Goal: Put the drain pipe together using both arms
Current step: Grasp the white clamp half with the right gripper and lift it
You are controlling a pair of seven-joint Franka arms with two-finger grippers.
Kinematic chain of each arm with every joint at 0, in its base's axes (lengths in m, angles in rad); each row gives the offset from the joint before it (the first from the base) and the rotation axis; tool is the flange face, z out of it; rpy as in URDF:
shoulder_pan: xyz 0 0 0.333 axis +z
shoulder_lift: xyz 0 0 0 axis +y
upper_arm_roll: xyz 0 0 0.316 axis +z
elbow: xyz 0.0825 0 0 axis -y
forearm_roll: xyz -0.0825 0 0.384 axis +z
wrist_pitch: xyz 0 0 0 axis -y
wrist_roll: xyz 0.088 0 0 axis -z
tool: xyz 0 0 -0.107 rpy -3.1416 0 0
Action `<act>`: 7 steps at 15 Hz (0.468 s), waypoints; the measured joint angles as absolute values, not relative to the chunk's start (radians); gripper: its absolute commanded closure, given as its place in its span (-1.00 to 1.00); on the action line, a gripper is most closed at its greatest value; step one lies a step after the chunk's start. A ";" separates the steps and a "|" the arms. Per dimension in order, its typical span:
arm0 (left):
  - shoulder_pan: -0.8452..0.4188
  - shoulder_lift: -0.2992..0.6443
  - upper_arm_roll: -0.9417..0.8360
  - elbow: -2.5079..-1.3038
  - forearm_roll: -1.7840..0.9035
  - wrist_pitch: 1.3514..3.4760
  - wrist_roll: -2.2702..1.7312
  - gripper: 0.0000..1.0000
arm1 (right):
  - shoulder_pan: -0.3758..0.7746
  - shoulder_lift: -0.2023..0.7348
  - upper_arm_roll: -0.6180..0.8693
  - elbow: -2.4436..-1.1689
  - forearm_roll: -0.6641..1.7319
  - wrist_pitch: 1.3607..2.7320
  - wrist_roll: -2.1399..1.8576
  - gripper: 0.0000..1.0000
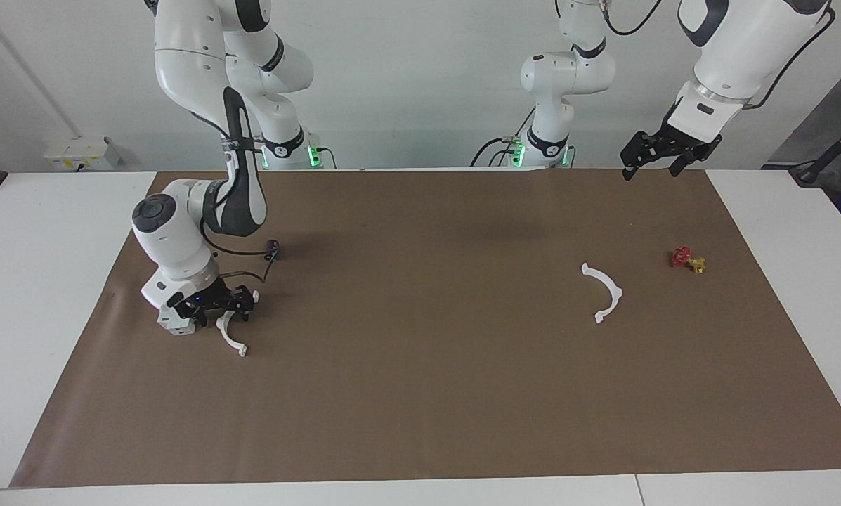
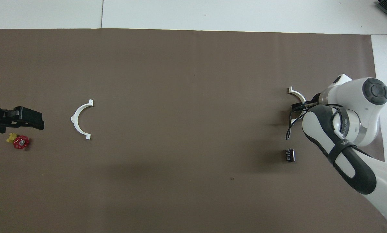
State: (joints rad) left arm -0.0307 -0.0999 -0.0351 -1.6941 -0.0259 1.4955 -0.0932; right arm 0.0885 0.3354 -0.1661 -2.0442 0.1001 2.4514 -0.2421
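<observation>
Right arm [image 2: 345,129] is down over one white half-ring [image 2: 296,94] near the mat's [image 2: 193,194] right-arm edge. Second half-ring [image 2: 80,120] lies well apart, some way from the red-and-yellow valve [image 2: 18,141], on the left gripper's side.

Matt brown paper sheet [image 1: 420,393] under smooth white plastic half-rings [image 1: 605,294], glossy arms [image 1: 188,77].

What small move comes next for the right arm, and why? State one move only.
Probably close the right gripper on the half-ring beneath it. It is down at the mat over that piece's middle. The other half-ring lies untouched, and the left gripper waits open, raised.
</observation>
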 measured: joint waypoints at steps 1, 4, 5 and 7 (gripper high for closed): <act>-0.031 -0.100 -0.035 -1.694 -0.026 1.495 -0.093 -1.00 | 0.089 0.335 -0.166 -2.044 0.100 2.452 -0.242 1.00; -0.031 -0.100 -0.035 -1.694 -0.026 1.495 -0.093 -1.00 | 0.089 0.335 -0.166 -2.041 0.106 2.456 -0.242 1.00; -0.031 -0.100 -0.035 -1.694 -0.026 1.495 -0.093 -1.00 | 0.088 0.335 -0.167 -2.037 0.119 2.456 -0.242 1.00; -0.031 -0.100 -0.035 -1.694 -0.026 1.495 -0.093 -1.00 | 0.089 0.335 -0.166 -2.015 0.136 2.450 -0.240 1.00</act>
